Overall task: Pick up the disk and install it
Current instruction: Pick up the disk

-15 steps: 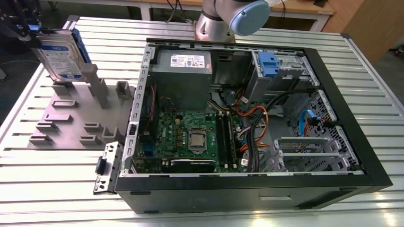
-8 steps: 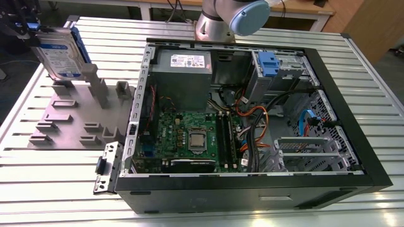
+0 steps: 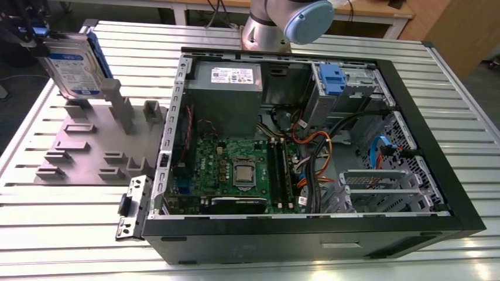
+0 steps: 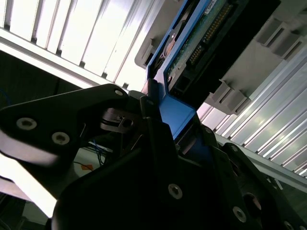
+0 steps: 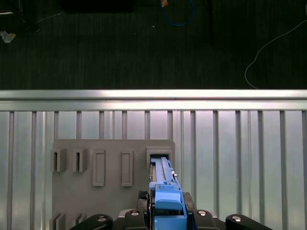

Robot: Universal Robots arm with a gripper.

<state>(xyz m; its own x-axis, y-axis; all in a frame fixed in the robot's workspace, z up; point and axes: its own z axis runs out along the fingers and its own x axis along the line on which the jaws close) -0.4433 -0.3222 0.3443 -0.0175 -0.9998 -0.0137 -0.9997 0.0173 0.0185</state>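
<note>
Black gripper (image 5: 168, 213) sat closest in the first wrist view, jaws clamped on the blue carrier edge of the disk (image 5: 163, 173). Disk stood on edge, lower end at a slot in the grey fixture plate (image 5: 110, 201); seated or lifted, could not tell. Open computer case (image 3: 312, 240) lay toward the exterior view's right on the slatted aluminium table (image 3: 70, 222).
</note>
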